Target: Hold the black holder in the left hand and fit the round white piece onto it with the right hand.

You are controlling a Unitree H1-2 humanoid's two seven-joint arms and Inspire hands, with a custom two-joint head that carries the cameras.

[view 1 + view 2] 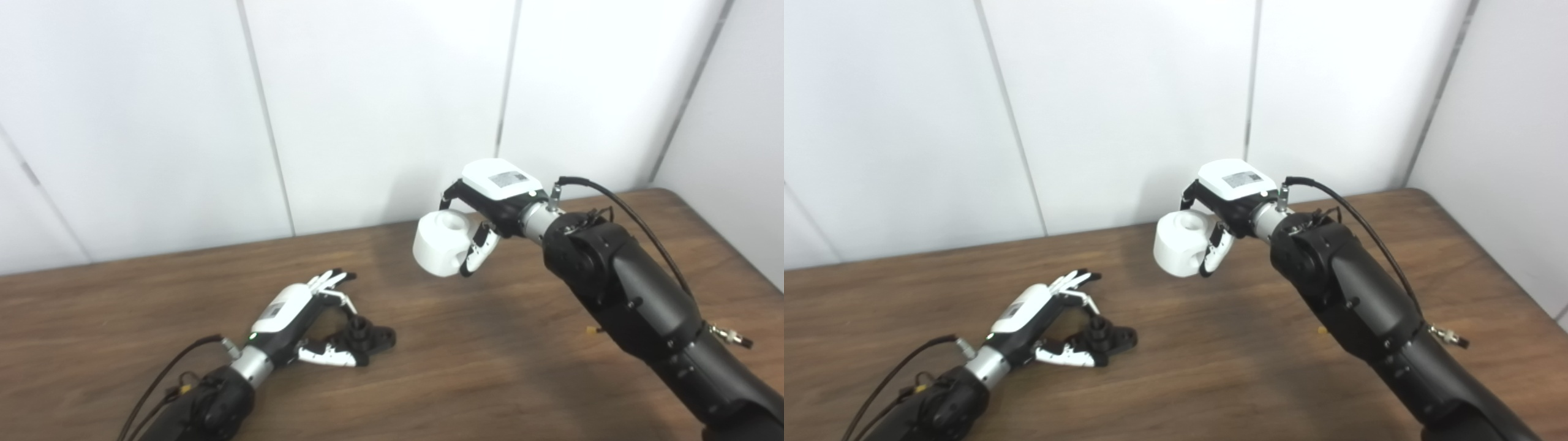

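Note:
The black holder (366,337) lies on the brown table, a short stub standing up from its flat base. My left hand (306,318) is around it with fingers spread above and thumb (327,355) against its near side; the fingers are not closed on it. My right hand (490,208) is shut on the round white piece (440,243), a thick white cylinder with a hole in its top, and holds it in the air well above the table, up and to the right of the holder. The same shows in the right eye view (1182,244).
The wooden table (478,367) runs to a white panelled wall (367,110) at the back. Its right corner is rounded (680,196). A small yellow speck (591,331) lies by my right forearm.

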